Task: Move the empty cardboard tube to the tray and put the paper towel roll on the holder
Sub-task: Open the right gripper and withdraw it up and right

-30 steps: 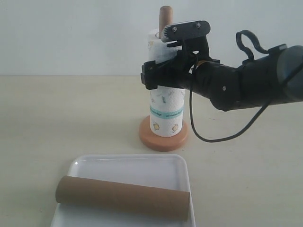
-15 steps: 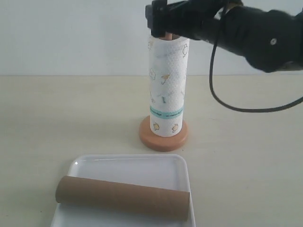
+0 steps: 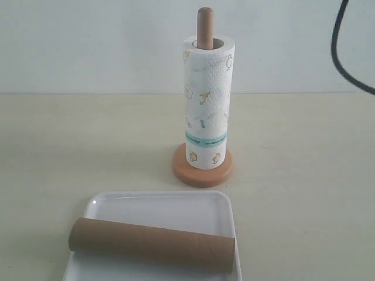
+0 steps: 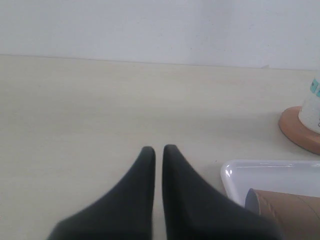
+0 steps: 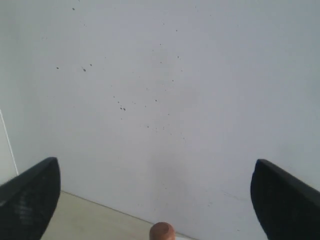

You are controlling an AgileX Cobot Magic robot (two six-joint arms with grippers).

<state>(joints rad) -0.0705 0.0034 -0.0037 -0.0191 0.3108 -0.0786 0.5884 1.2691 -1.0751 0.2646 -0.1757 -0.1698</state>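
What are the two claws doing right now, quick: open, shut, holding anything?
Left gripper: shut, holding nothing.
Right gripper: open wide, holding nothing.

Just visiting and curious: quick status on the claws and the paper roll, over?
Left claw shut, empty. Right claw open, empty. Paper towel roll on holder; cardboard tube lying on tray. Nothing in the way.

A pale cream table (image 3: 310, 193) lay broad and flat, its surface matte with a faint fine grain running along it. Behind the table's far edge rose a plain whitish wall (image 3: 88, 47), meeting the table in a straight, level line. Well above the table, in the right wrist view, that wall bore a loose scatter of small dark specks (image 5: 121, 106), thickest near the middle.
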